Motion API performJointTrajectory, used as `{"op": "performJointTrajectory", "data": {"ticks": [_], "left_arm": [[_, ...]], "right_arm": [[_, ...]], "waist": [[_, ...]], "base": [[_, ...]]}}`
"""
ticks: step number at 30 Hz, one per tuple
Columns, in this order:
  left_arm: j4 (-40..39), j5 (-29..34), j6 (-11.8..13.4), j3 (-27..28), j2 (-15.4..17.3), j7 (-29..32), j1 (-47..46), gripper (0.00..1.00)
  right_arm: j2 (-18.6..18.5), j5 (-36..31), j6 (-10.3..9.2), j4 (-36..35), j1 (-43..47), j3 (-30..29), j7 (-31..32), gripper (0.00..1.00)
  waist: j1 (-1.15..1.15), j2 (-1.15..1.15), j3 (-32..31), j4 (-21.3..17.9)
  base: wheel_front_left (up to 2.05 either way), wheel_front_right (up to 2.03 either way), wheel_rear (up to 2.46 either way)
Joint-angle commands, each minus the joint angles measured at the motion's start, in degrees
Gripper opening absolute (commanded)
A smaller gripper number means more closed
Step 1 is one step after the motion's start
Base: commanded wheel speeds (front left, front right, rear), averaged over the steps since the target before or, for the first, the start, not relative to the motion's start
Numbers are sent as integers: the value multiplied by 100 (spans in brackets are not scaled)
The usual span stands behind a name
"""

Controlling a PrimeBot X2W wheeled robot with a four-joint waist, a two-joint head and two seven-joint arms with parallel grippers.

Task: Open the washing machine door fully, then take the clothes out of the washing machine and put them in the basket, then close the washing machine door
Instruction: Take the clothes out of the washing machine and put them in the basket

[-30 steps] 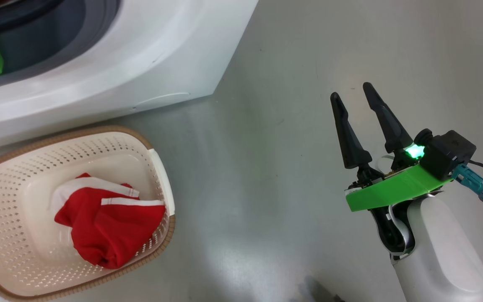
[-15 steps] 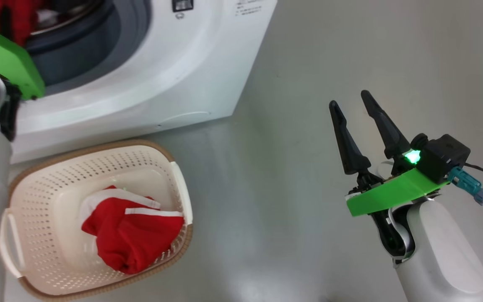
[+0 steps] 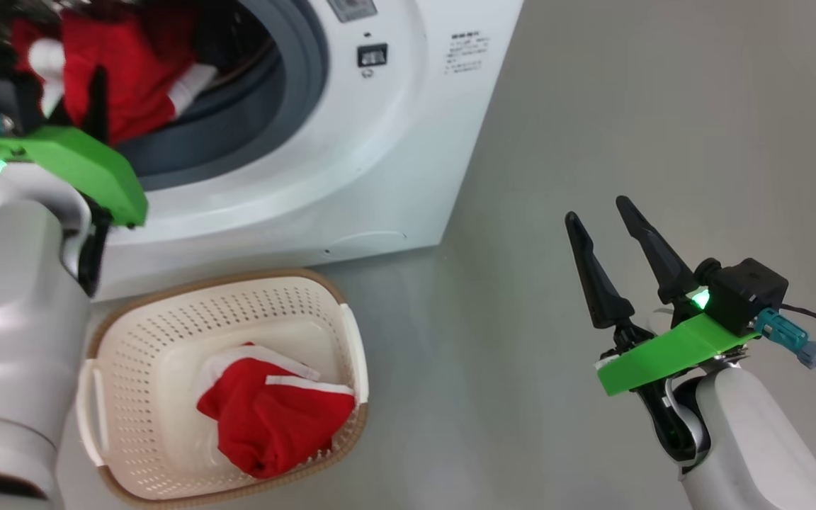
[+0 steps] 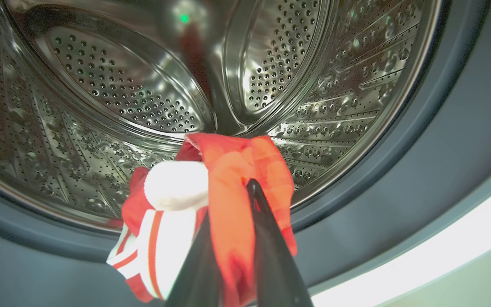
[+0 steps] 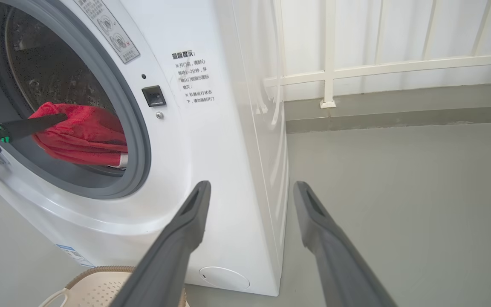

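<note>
Left gripper [image 4: 232, 200] was clamped on a red garment [image 4: 237, 157] at the drum mouth of the washing machine [image 3: 380, 184]. Right gripper [image 3: 596, 210] stood apart, empty, above the floor [image 3: 592, 106]. Another red piece [image 3: 273, 425] lay in the basket [image 3: 167, 304] just beside the machine.

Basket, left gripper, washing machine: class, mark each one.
basket [image 3: 355, 350], head view, white side handle.
left gripper [image 4: 228, 201], left wrist view, midway between its fingertips.
washing machine [image 5: 194, 140], right wrist view, white front panel.
</note>
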Motion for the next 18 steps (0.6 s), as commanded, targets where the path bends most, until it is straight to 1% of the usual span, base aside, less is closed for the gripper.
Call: {"op": "performJointTrajectory", "data": {"ticks": [1, 10, 14, 18], "left_arm": [[-179, -46, -15, 54, 213, -61, 24, 0], [-1334, -149, 12, 55, 317, -116, 839, 0], [-2084, -202, 141, 149, 429, -119, 1345, 0], [-2980, -219, 344, 178, 568, -98, 1909, 0]], "right_arm": [[-26, 47, 9, -116, 123, 123, -68, 100], [-66, 101, 9, -59, 294, 113, -68, 100], [-77, 123, 9, -33, 356, 105, -68, 100], [-113, 145, 9, -16, 441, 94, -68, 100]], "waist": [[0, 0, -249, 212], [0, 0, -595, 523], [0, 0, -754, 637], [0, 0, -902, 774]], "base": [[0, 0, 0], [0, 0, 0], [0, 0, 0], [0, 0, 0]]}}
